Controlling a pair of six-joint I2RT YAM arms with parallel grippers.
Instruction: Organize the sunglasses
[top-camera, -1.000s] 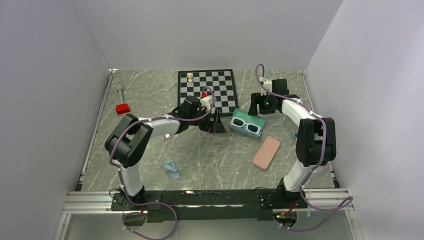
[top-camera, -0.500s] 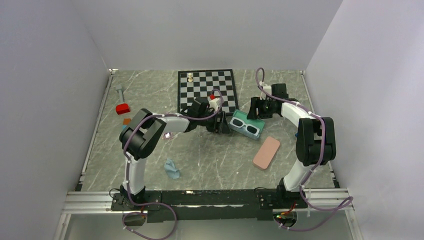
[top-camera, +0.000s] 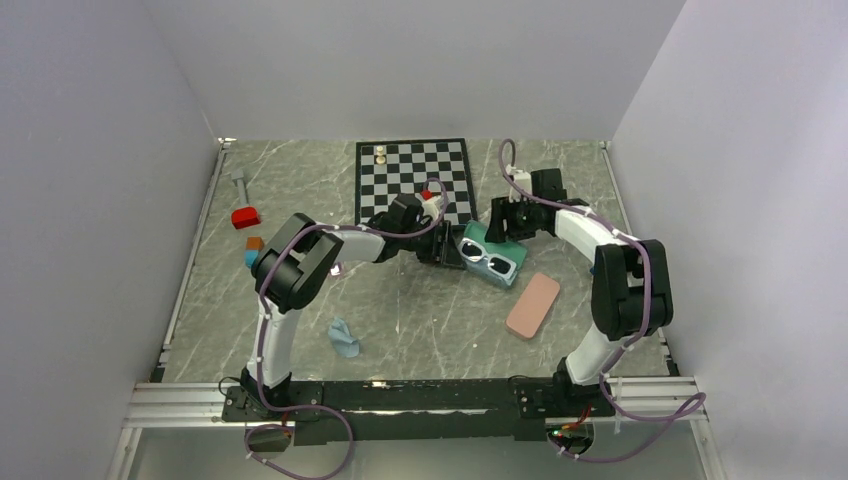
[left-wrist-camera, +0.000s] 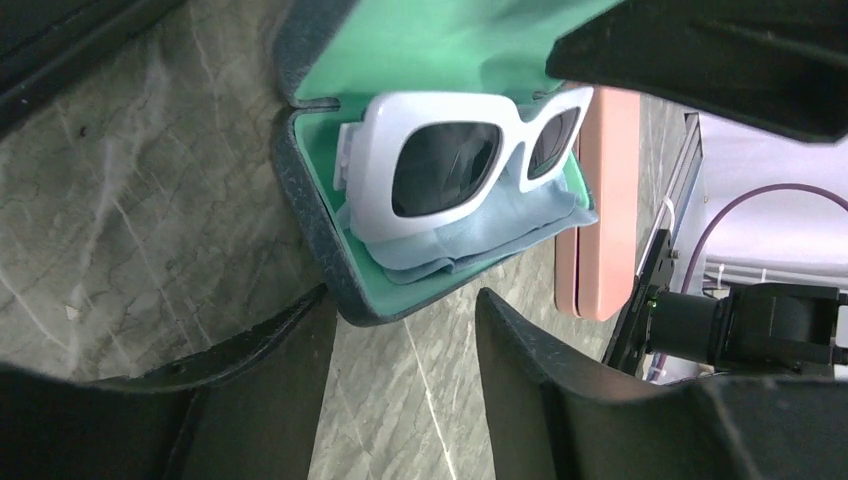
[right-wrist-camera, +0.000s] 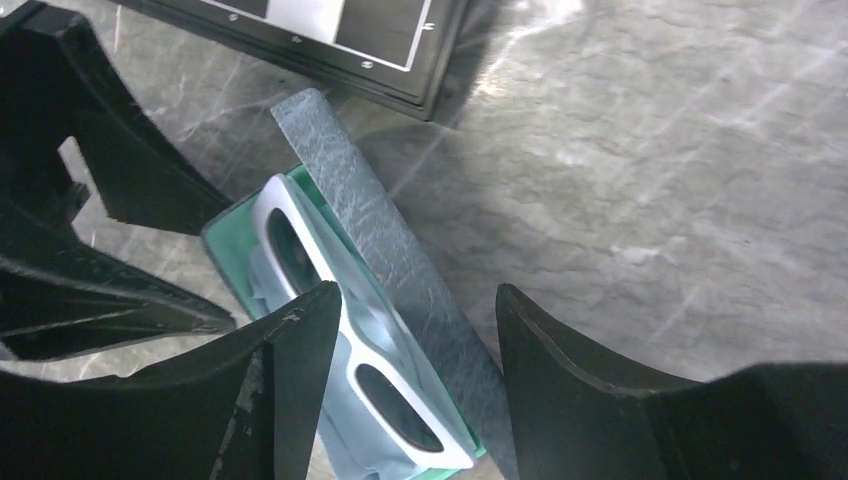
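White on green lining: found sunglasses (left-wrist-camera: 455, 160) lying lenses-up in open case (left-wrist-camera: 311, 195), on top of folded cloth (left-wrist-camera: 470, 235), frame skewed a little across the well. Found lid (right-wrist-camera: 385, 250) standing up at far side.

Logged left gripper (left-wrist-camera: 403, 300): jaws apart, empty, set just beside near rim. Logged right gripper (right-wrist-camera: 418, 290): jaws apart, empty, straddling lid from above. Cannot tell whether touching.

Judged step in hand: shutting lid.

Risks, as judged:
- Could trap cloth edge bunched against near rim, leaving lid unlatched.
- Could bear down on skewed frame if not sunk fully.
- Could slide or tip case on smooth table (top-camera: 430, 320) if pushing lid without left bracing.
- Could pinch left jaws if not cleared from rim first.
- Could shove case into pink case (left-wrist-camera: 600, 200), close by.
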